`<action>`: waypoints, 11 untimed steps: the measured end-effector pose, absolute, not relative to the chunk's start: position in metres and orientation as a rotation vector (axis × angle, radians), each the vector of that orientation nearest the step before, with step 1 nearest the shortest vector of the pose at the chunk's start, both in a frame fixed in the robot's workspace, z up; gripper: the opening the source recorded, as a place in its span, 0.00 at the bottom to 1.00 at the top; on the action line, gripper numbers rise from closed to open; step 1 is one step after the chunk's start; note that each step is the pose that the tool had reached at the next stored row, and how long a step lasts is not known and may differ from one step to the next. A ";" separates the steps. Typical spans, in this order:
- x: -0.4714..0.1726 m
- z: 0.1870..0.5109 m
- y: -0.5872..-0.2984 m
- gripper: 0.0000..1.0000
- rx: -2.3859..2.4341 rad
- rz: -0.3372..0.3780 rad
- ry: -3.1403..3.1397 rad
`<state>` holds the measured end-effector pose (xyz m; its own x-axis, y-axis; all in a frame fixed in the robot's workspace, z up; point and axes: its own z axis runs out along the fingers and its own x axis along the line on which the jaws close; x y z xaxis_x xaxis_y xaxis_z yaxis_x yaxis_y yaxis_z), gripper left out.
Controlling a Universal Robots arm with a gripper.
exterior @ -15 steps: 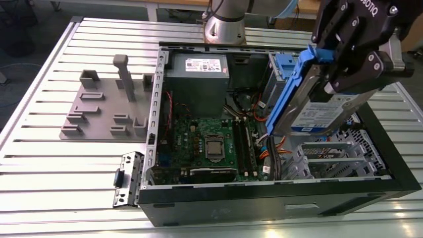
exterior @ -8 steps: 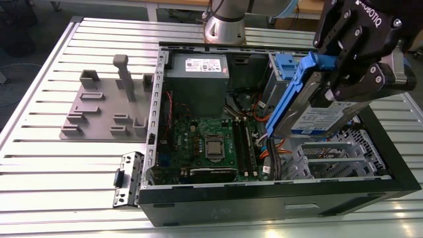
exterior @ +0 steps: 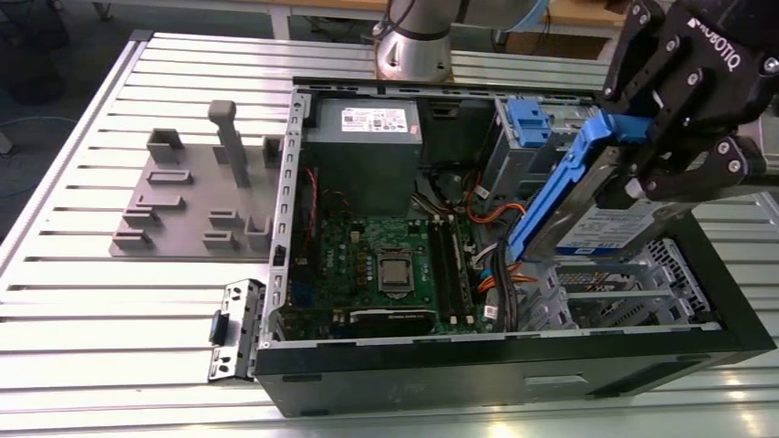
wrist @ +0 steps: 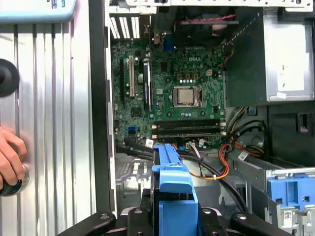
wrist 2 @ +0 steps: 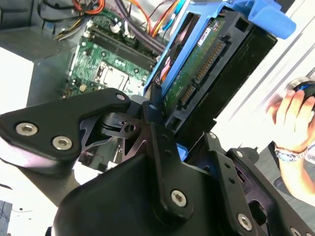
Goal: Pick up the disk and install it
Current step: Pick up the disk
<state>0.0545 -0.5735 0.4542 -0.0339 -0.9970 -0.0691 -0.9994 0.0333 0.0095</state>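
Observation:
My black gripper (exterior: 651, 169) is shut on the disk (exterior: 603, 224), a silver drive with a white-and-blue label in a blue plastic bracket. It holds the disk tilted on edge above the open computer case (exterior: 512, 365), over the side at the exterior view's right. In the second wrist view the disk (wrist 2: 197, 64) shows its green circuit underside and connector, clamped between the gripper (wrist 2: 179, 125) fingers. In the first wrist view the disk's blue bracket (wrist: 172, 179) sticks out from the gripper (wrist: 172, 221), with the motherboard (wrist: 182, 93) beyond it.
Inside the case are a grey power supply box (exterior: 365, 137), orange and black cables (exterior: 505, 274), and a small blue clip (exterior: 530, 119) at the drive bay. A grey fixture plate with pegs (exterior: 195, 196) lies on the slatted table. A person's hand (wrist 2: 295, 113) rests beside the case.

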 end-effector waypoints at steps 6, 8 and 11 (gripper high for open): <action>0.078 0.446 -0.574 0.36 -2.154 0.086 2.227; 0.088 0.445 -0.574 0.36 -2.154 0.087 2.228; 0.101 0.443 -0.574 0.36 -2.154 0.088 2.228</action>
<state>0.1013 -0.5735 0.4429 -0.0341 -0.9970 -0.0690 -0.9994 0.0334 0.0119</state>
